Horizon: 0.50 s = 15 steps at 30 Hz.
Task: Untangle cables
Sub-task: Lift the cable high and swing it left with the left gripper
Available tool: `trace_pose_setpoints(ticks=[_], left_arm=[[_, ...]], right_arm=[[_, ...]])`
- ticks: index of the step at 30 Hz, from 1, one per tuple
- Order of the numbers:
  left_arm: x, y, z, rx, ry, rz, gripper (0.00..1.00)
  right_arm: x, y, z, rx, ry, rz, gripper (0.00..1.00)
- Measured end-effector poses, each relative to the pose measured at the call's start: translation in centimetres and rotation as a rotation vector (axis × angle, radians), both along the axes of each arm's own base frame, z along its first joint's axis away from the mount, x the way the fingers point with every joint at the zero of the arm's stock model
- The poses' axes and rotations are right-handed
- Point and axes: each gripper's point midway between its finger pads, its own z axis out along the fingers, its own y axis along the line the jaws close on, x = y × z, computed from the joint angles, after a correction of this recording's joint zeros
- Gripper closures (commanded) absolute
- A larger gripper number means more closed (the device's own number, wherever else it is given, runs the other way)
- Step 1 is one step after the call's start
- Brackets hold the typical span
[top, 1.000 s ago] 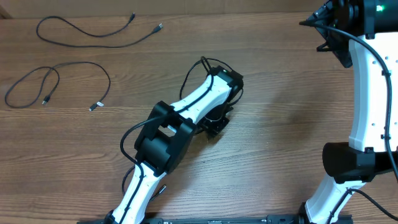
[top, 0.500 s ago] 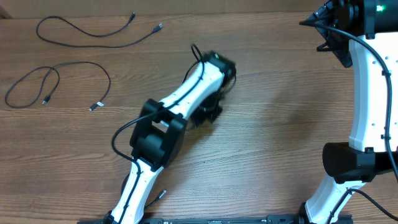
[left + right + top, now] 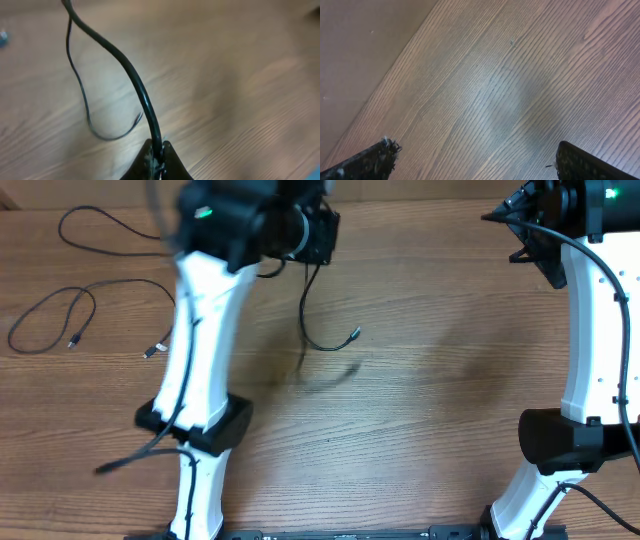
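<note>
My left gripper (image 3: 158, 152) is shut on a thin black cable (image 3: 129, 74) and holds it high above the wooden table. The cable (image 3: 308, 320) hangs down from the gripper (image 3: 312, 232) in the overhead view, its silvery plug end near the table's middle. A second cable (image 3: 130, 245) lies in a long curve at the far left. A third cable (image 3: 95, 300) lies looped just below it. My right gripper (image 3: 475, 160) is open and empty, raised at the far right over bare wood.
The left arm (image 3: 205, 340) stands tall over the left middle of the table. The right arm (image 3: 590, 330) stands along the right edge. The table's far edge (image 3: 380, 75) shows in the right wrist view.
My left arm has swung up and toward the table's far edge, lifting one cable off the table. The cable now dangles from the gripper. The right arm has not moved.
</note>
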Motion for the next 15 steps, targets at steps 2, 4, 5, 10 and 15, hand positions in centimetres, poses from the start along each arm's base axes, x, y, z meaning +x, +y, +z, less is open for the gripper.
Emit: trace_pose_setpoints(ticks=[2,4,5,10,15], left_arm=[[-0.9,0.3,3.3,-0.072,-0.068,0.025,0.96],[-2.4,0.7,6.5,-0.148,-0.117,0.052,0.96],[-3.1,0.8,7.4,-0.173,-0.121,0.065,0.96],[-5.5,1.7,9.4,-0.290,-0.048,0.174,0.96],[-5.6,1.9,9.2,-0.356,0.040,0.276,0.96]], right_arm=[[0.0,0.0,0.0,0.000,0.000,0.000,0.00],[0.0,0.0,0.0,0.000,0.000,0.000,0.00],[0.0,0.0,0.0,-0.001,0.000,0.000,0.00],[0.0,0.0,0.0,0.000,0.000,0.000,0.00],[0.0,0.0,0.0,0.000,0.000,0.000,0.00]])
